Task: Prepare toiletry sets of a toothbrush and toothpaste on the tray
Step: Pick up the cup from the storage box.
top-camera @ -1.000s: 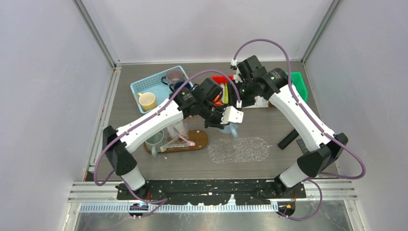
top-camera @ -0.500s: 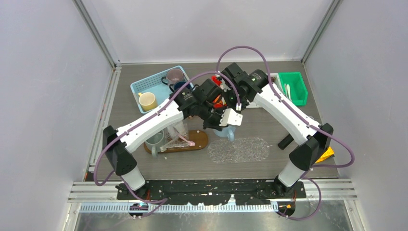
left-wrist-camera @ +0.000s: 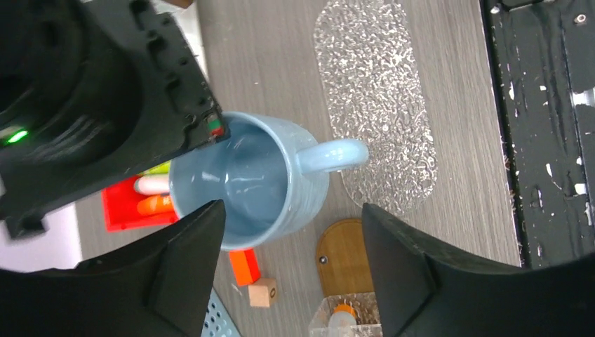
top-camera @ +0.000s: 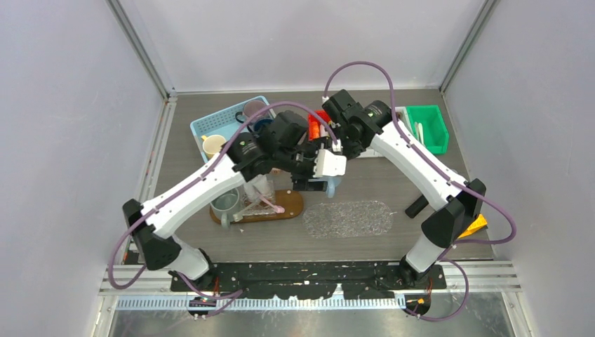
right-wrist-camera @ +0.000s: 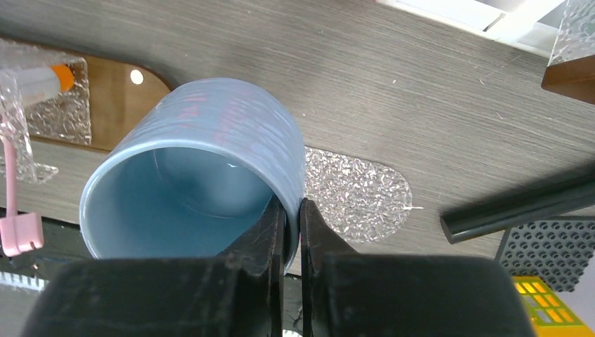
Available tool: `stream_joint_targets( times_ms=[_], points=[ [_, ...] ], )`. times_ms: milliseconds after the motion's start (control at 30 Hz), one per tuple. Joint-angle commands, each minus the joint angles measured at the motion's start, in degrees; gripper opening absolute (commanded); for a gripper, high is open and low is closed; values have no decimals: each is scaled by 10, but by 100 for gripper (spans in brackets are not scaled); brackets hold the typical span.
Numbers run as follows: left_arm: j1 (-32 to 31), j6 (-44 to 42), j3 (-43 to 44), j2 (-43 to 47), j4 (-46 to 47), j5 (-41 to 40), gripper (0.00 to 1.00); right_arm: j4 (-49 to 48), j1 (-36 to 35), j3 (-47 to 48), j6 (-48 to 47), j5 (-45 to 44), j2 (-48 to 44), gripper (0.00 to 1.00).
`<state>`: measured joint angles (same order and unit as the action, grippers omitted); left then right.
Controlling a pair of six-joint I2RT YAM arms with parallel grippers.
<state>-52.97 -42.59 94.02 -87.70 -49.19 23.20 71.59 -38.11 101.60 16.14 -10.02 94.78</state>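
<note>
A light blue mug [right-wrist-camera: 210, 140] is pinched at its rim by my right gripper [right-wrist-camera: 293, 207], one finger inside the wall and one outside. My left gripper [left-wrist-camera: 292, 210] hangs open just above the same mug [left-wrist-camera: 245, 182] without touching it. In the top view both grippers meet over the mug [top-camera: 335, 184], which is mostly hidden. The wooden tray [top-camera: 289, 203] carries a grey-green mug [top-camera: 226, 205], a pink toothbrush [top-camera: 270, 204] and an orange-capped toothpaste [right-wrist-camera: 38, 81] in a clear holder. An empty textured clear tray [top-camera: 349, 219] lies beside it.
A blue basket [top-camera: 214, 125] at the back left holds a cream mug [top-camera: 214, 146] and a mauve mug [top-camera: 254, 109]. A red bin [left-wrist-camera: 126, 209] with tubes sits behind the mug. An orange block [left-wrist-camera: 243, 267] and brown cube [left-wrist-camera: 262, 291] lie loose. Green bin [top-camera: 429, 126] stands back right.
My right gripper shut on the mug's rim. My left gripper, shut on the mug before, has opened and let it go.
</note>
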Motion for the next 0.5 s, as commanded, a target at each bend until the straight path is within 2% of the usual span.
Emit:
stream_joint_targets(
  times_ms=[0,167,233,367,467],
  points=[
    [-3,36,-28,69,59,-38,79,-60,-1,3,44,-10,-9,1],
    [4,97,-50,120,90,-84,96,-88,-3,-11,57,-16,-4,1],
    [15,128,-60,139,110,-108,99,-97,-8,-20,62,-18,1,1],
    [62,199,-94,185,165,-164,100,-123,-21,-41,76,-21,9,1],
    [125,253,-130,222,211,-207,100,-134,-44,-48,83,-33,18,1]
  ],
)
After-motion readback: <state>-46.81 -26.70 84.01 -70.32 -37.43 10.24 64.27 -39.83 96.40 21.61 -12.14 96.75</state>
